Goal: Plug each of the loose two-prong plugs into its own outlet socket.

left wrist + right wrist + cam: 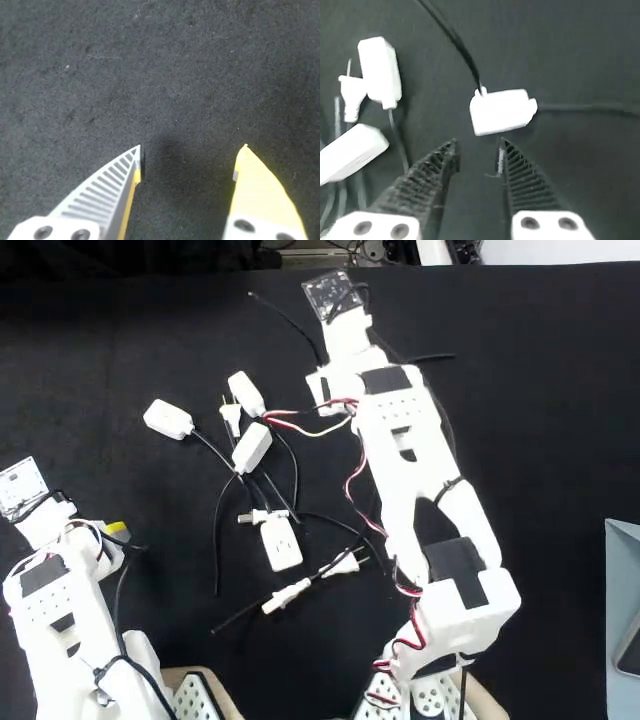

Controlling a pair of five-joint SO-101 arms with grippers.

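Right gripper spread, empty, white outlet socket just ahead of its tips; loose plug farther off to one side. Left gripper spread, empty, black cloth beneath.

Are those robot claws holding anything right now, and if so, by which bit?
Nothing is held. The left gripper hangs open over bare black cloth; the right gripper is open too, a white outlet socket lying just past its tips, ungripped.
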